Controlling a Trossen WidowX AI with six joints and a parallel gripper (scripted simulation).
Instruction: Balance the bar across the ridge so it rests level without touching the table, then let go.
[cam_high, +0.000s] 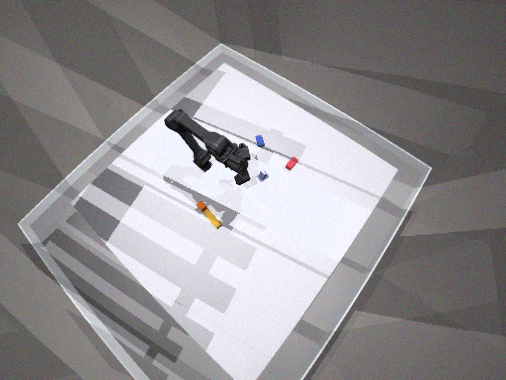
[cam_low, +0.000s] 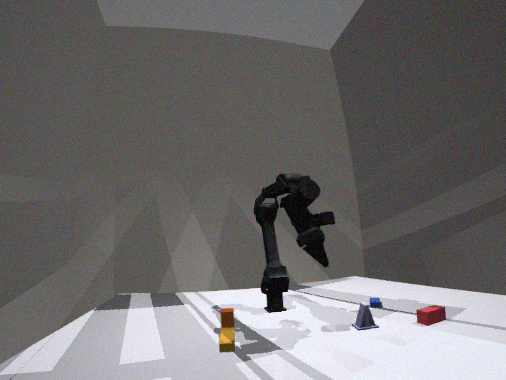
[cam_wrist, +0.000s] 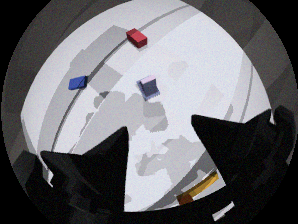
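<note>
The yellow bar (cam_high: 211, 217) (cam_low: 227, 340) (cam_wrist: 203, 185) lies low on the table, with an orange block (cam_high: 201, 205) (cam_low: 227, 318) (cam_wrist: 185, 199) on one end. The ridge (cam_high: 263, 175) (cam_low: 365, 318) (cam_wrist: 148, 86), a small blue-grey wedge on a flat base, stands apart from the bar with nothing on it. My gripper (cam_wrist: 160, 124) is open and empty, high above the table. In the wrist view the ridge shows ahead beyond the gap between the fingers, and the bar is low in the picture, partly hidden by the right finger and gripper body.
A red block (cam_high: 291, 163) (cam_low: 431, 315) (cam_wrist: 137, 38) lies beyond the ridge. A smaller blue block (cam_high: 260, 141) (cam_low: 375, 302) (cam_wrist: 78, 83) lies on the ridge's other side from the bar. Shadows of the arm and bands of shade cross the white table (cam_high: 300, 220).
</note>
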